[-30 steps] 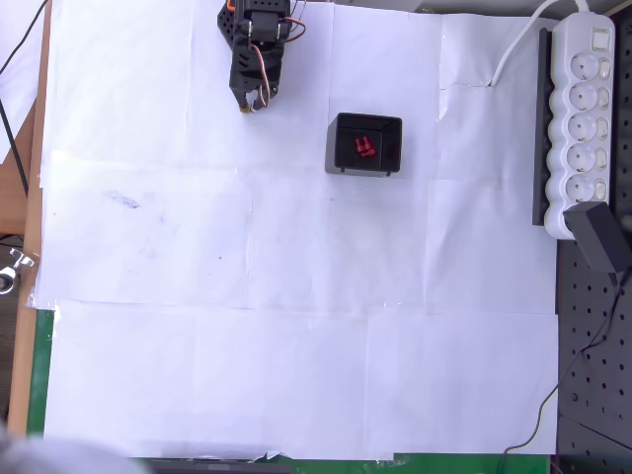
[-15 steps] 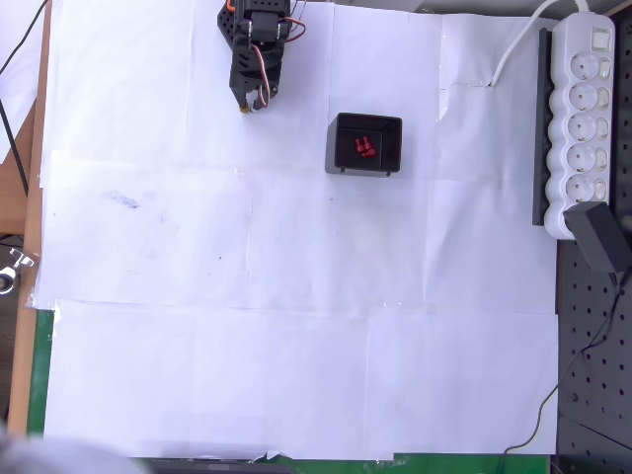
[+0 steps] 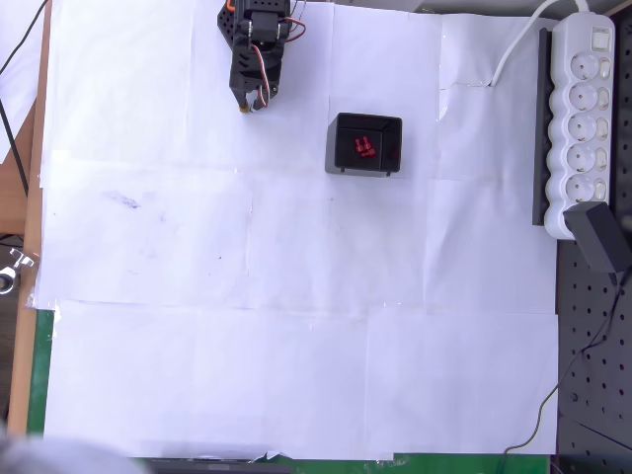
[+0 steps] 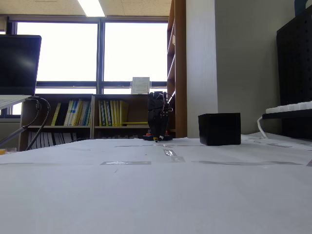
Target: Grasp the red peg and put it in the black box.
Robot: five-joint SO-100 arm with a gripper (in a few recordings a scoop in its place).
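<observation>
Item, the black box [image 3: 364, 144]: we record a small square container with thick matte walls, standing on the white paper-covered worktop [image 3: 296, 326] towards the far side in the overhead view, right of the arm; in the fixed view it reads as a dark cube [image 4: 219, 128] resting flat on the surface. Item, the red peg [image 3: 363, 147]: we find two small red pieces lying together inside the box, touching or nearly so, and we cannot tell one twin from the other. We judge the peg light, stiff and smooth, likely to roll or skid if nudged; should it need taking up, we would hold it across its short round body at mid-length, from above, with little force. Item, the gripper [image 3: 249, 102]: folded back near the arm's base at the far edge, well apart from the box and to its left, tip pointing down at the paper; in the fixed view it hangs just above the worktop [image 4: 157, 139]. We cannot tell how far the jaws stand apart, and we see nothing red between them. Item, a white power strip [image 3: 581, 118] along the right edge. We judge the placing done.
</observation>
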